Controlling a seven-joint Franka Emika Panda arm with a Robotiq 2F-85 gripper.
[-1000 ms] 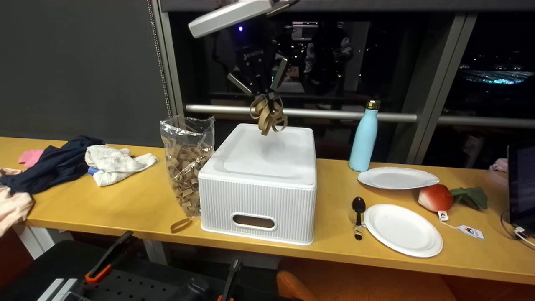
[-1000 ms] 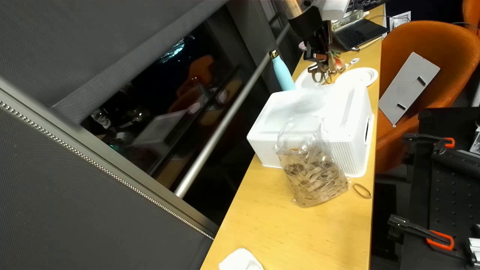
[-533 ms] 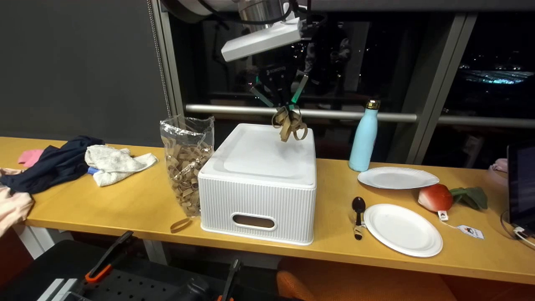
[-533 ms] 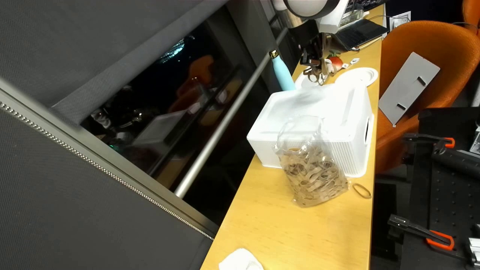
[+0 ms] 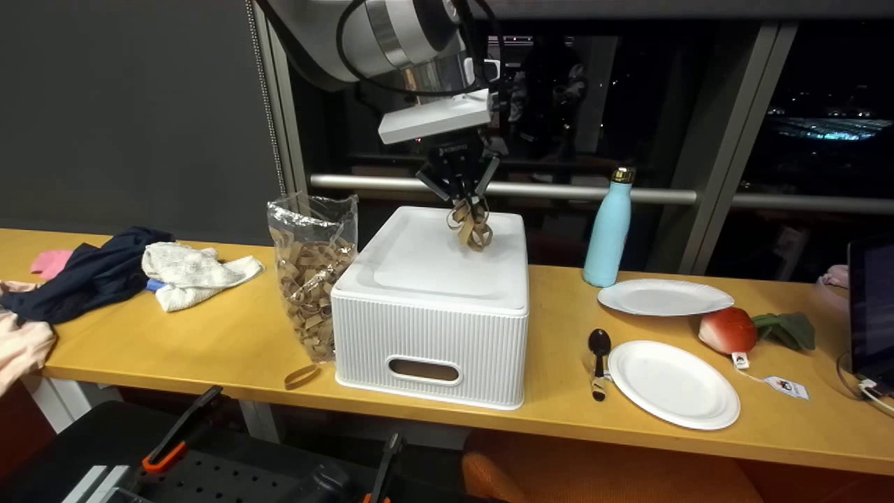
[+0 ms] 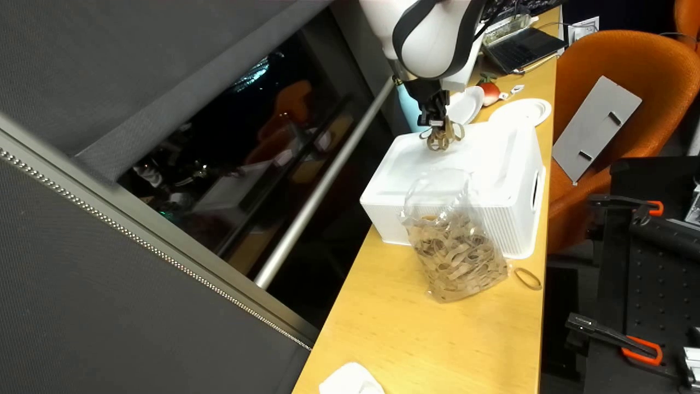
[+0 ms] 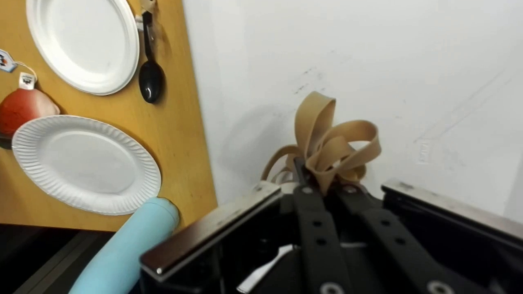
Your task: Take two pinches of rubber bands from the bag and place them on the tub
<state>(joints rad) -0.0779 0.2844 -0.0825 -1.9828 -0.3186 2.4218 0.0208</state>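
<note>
Pinching rubber bands [image 7: 333, 152] hanging downward over tub [image 5: 433, 328], claw [image 5: 469, 201] tight together; bag [image 5: 316, 286] mouth-up, long axis near upright.

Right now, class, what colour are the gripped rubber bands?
The rubber bands are tan, clearest in the wrist view.

In both exterior views the gripper [image 5: 469, 201] and rubber bands [image 5: 469, 225] are lower, toward seven o'clock from half a second ago; more arm [image 6: 432, 46] shows, in an exterior view newly covering part of the bottle [image 6: 409, 109].
</note>
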